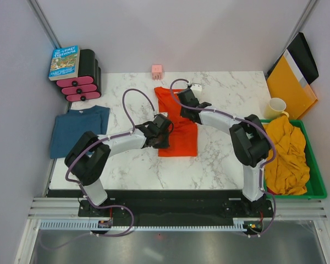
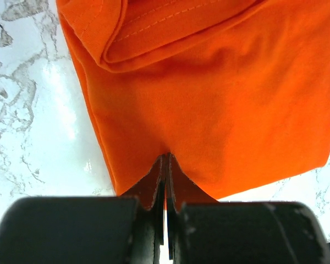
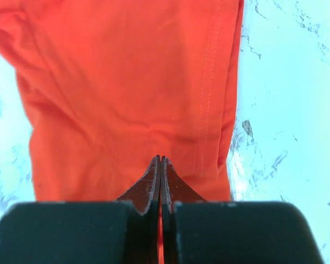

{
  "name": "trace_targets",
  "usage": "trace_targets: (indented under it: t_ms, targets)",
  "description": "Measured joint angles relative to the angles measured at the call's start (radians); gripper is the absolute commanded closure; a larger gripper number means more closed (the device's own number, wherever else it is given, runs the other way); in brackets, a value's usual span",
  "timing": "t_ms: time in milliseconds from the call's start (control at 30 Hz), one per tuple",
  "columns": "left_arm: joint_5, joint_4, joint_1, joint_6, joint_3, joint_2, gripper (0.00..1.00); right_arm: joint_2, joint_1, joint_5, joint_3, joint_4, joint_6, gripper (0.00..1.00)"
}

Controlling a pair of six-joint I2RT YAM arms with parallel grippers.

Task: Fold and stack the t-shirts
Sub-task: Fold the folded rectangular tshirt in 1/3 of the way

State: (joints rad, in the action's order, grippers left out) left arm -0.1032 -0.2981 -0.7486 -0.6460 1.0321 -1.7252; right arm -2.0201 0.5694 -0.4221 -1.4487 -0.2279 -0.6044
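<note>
You see the orange shirt (image 1: 179, 135) in the middle of the table (image 1: 220, 159), folded into a narrow strip that runs from far to near; its near edge lies flat on the marble. Your left gripper (image 1: 165, 129) is at the left side of this shirt, and its jaws are closed with nothing between them; in the left wrist view the fabric lies smooth at the tips. Your right gripper (image 1: 184, 102) is at the far end of the same shirt; its jaws are closed too, holding nothing. The blue shirt (image 1: 77, 129) lies flat at the left edge of the table; the yellow shirt (image 1: 286, 151) is crumpled in the green tray (image 1: 318, 179) on the right, near the mug (image 1: 276, 107).
</note>
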Motion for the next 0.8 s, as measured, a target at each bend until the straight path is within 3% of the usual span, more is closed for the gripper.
trace_targets:
  t_ms: [167, 367, 800]
  targets:
    - [-0.029, -0.011, 0.002, 0.016, 0.023, 0.0, 0.97, 0.144, 0.045, 0.012, 0.088, 0.012, 0.014, 1.0]
    - [-0.032, 0.003, 0.014, 0.047, 0.166, -0.066, 0.97, 0.297, 0.135, 0.032, 0.214, 0.039, 0.005, 1.0]
    - [-0.009, 0.008, 0.032, 0.05, 0.217, -0.208, 0.98, 0.306, 0.189, 0.056, 0.446, 0.03, -0.047, 1.0]
